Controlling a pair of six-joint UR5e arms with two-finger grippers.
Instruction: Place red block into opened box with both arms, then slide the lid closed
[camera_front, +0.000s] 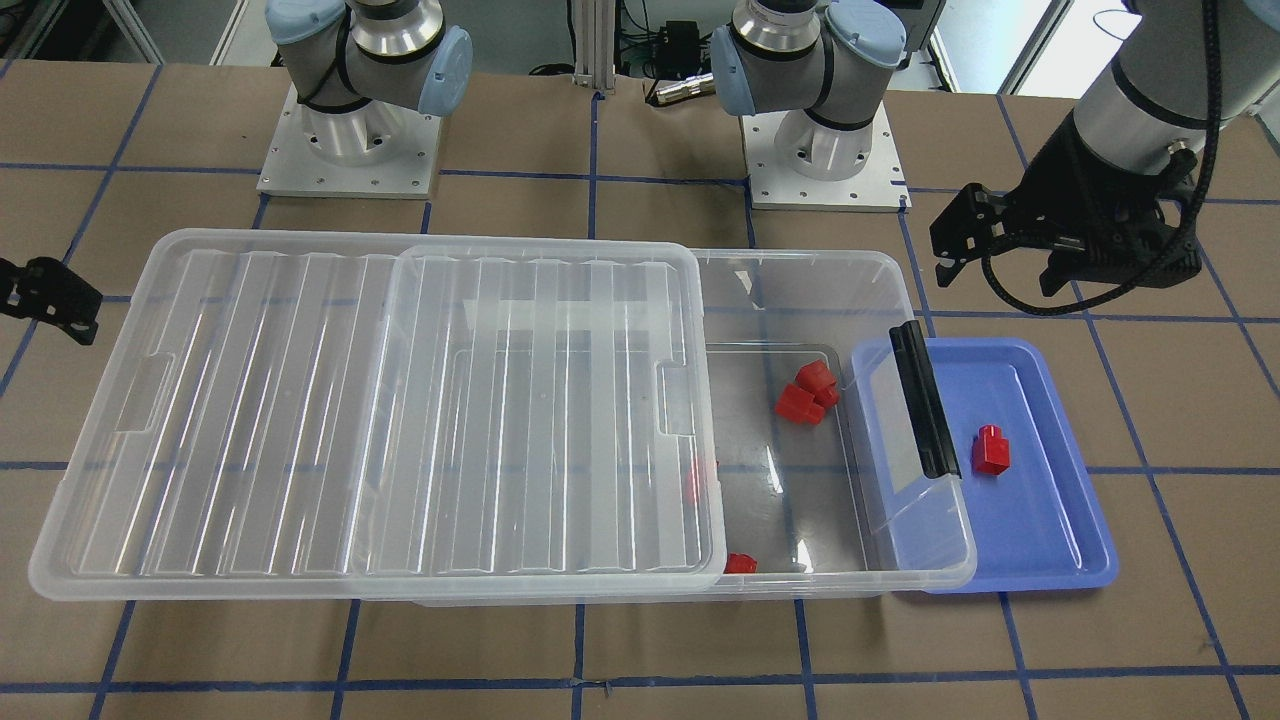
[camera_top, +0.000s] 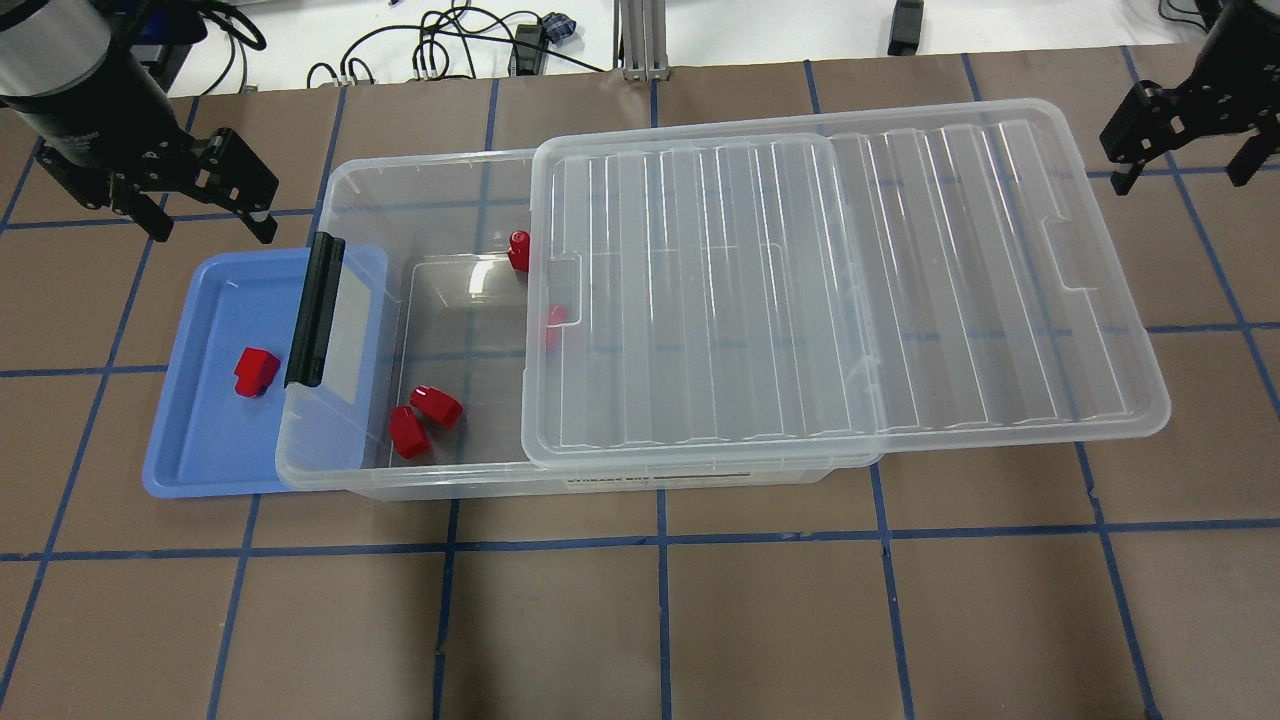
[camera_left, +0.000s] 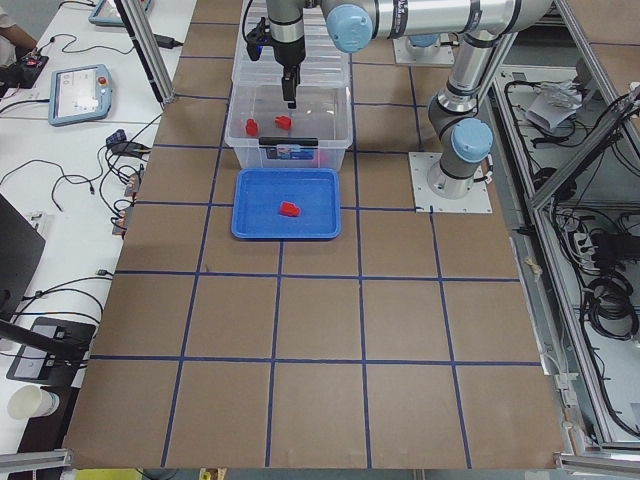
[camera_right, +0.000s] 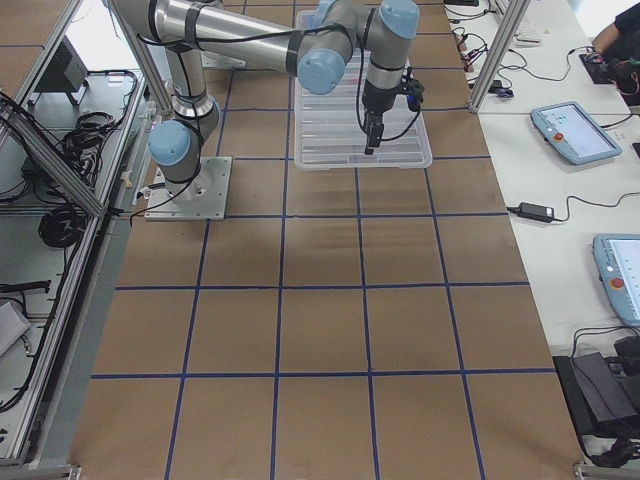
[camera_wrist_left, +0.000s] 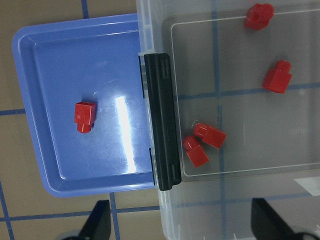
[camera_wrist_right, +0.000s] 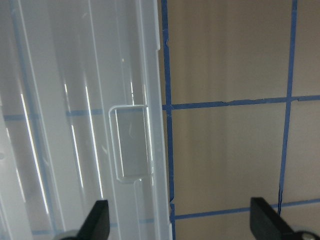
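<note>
Status: one red block (camera_top: 256, 371) is outside the box, in the blue tray (camera_top: 190, 450). It sits just beside the black handle (camera_top: 315, 310), not touching it. The box (camera_top: 470, 340) is open only at the handle end. The lid (camera_top: 850, 280) covers the rest and overhangs the far end toward the robot's right. Four other blocks (camera_top: 437, 406) are already inside, one half hidden under the lid edge.

Left gripper (camera_top: 212, 228) hovers well above the tray-and-handle end, jaws wide, nothing in them. Right gripper (camera_top: 1182, 172) hangs above the lid's outer short end by the notch, also wide and empty.

My read: the step in hand is the left arm's pick from the tray. Notes:
- The left wrist view shows the finger line already running across the block's short width, so I'd skip any wrist rotation.
- Centre over the block and go straight down.
- Pinch the square body, not the stud.
- The box rim overlaps the tray on the handle side, so keep that finger clear of it.
- Lift above the handle before crossing, and release over bare box floor, short of the lid edge.
- Hold the right arm's push on the lid until the left arm is out.

Block pose: it looks to be lying on its side. Long axis is roughly parallel to the handle, across the bench. Stud end points toward the robot's side.
</note>
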